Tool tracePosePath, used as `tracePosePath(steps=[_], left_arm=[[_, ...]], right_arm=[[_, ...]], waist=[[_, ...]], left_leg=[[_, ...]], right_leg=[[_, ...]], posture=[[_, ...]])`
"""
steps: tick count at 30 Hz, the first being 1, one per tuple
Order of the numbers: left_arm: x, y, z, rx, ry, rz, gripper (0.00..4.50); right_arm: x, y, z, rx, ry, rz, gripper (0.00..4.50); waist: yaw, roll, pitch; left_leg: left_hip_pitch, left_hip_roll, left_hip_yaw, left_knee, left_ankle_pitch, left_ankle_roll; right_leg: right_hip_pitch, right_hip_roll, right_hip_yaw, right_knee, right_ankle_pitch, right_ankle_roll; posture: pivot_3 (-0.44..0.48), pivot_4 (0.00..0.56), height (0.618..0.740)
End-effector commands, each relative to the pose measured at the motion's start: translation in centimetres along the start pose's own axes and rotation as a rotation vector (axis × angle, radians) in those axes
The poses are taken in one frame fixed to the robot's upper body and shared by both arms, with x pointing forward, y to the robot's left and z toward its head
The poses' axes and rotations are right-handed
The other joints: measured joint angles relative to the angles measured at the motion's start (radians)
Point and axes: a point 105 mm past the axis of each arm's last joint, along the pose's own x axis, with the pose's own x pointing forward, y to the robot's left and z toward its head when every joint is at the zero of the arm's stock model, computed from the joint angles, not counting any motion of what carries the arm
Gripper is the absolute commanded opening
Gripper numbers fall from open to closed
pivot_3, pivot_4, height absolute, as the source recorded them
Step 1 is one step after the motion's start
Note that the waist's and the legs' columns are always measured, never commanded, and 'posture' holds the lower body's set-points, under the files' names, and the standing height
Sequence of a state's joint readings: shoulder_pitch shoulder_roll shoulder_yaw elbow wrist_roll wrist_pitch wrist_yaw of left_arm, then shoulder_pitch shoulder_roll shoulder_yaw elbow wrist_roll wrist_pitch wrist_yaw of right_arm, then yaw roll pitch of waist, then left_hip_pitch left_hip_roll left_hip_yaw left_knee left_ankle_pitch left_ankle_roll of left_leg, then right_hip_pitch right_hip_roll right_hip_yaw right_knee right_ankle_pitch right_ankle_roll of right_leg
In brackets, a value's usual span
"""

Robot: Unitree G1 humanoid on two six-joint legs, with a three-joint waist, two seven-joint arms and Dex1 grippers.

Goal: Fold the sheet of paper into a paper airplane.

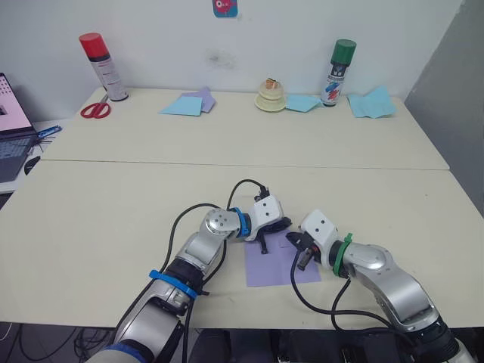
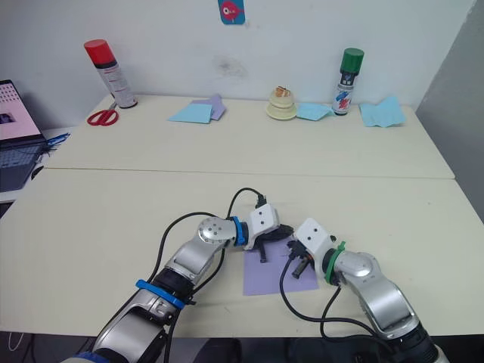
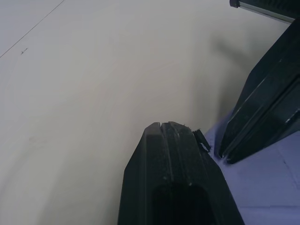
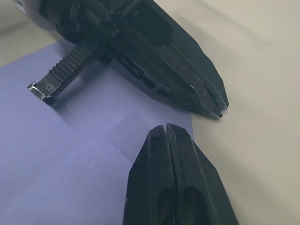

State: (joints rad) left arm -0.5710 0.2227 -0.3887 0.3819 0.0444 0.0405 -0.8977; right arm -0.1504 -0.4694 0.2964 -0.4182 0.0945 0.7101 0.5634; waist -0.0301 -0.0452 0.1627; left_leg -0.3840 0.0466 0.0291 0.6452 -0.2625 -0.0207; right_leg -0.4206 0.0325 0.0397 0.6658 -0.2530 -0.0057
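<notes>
Sheet of paper [image 1: 281,265]: lavender, lying flat near the front edge of the counter [image 1: 113,204], between the two arms. Squarish in outline, so likely folded over once already; faint crease line visible on its surface in the right wrist view. No pointed nose, no wings, nothing yet resembling an airplane. Judged early in the task, most of the folds still to come.

Left hand [image 1: 266,237]: down on the sheet's far left corner, fingers together, one ridged gripper part laid across the paper, clamped on nothing. Right hand [image 1: 301,252]: at the sheet's right side, fingers together, tip pressed low near the crease, apparently flattening rather than gripping.

Further out, along the back of the counter: light blue papers [image 1: 181,106], red scissors [image 1: 94,110], red-capped spray can [image 1: 104,66], green-capped spray can [image 1: 336,72].
</notes>
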Motion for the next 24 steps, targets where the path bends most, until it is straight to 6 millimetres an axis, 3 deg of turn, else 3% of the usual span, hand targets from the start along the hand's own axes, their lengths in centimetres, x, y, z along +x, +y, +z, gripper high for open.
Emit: tracePosePath(steps=[1, 11, 19, 24], left_arm=[[0.2, -0.9, -0.6, 0.018, 0.033, -0.031, 0.00], [-2.7, 1.0, -5.7, -0.033, 0.176, 0.087, 0.00], [-2.8, 1.9, -5.9, -0.064, 0.155, 0.157, 0.00], [-2.6, 2.2, -5.6, -0.124, 0.124, 0.179, 0.00]], right_arm=[[0.3, 0.6, -1.2, 0.017, 0.056, 0.014, 0.03], [0.3, 0.8, -1.4, 0.019, 0.062, 0.017, 0.03], [0.4, 1.2, 0.1, -0.028, -0.017, 0.047, 0.03], [0.8, 1.5, -0.6, -0.042, 0.024, 0.078, 0.03]], waist=[[0.000, 0.000, 0.000], [-0.002, -0.001, -0.003], [-0.005, -0.001, -0.003], [-0.005, -0.001, -0.004]], left_leg=[[0.000, 0.000, 0.000, 0.000, 0.000, 0.000], [0.003, 0.001, 0.000, -0.001, 0.000, 0.000], [0.011, 0.001, 0.000, 0.000, 0.000, 0.000], [0.011, 0.001, 0.000, 0.000, 0.000, 0.000]], right_leg=[[0.000, 0.000, 0.000, -0.001, 0.000, 0.000], [0.002, 0.000, 0.000, -0.001, 0.000, 0.001], [0.010, 0.000, 0.001, -0.001, 0.001, 0.001], [0.010, 0.000, 0.000, -0.001, 0.001, 0.002]], posture=[[0.000, 0.150, 0.725], [0.000, 0.150, 0.725], [0.000, 0.150, 0.725], [0.000, 0.150, 0.725]])
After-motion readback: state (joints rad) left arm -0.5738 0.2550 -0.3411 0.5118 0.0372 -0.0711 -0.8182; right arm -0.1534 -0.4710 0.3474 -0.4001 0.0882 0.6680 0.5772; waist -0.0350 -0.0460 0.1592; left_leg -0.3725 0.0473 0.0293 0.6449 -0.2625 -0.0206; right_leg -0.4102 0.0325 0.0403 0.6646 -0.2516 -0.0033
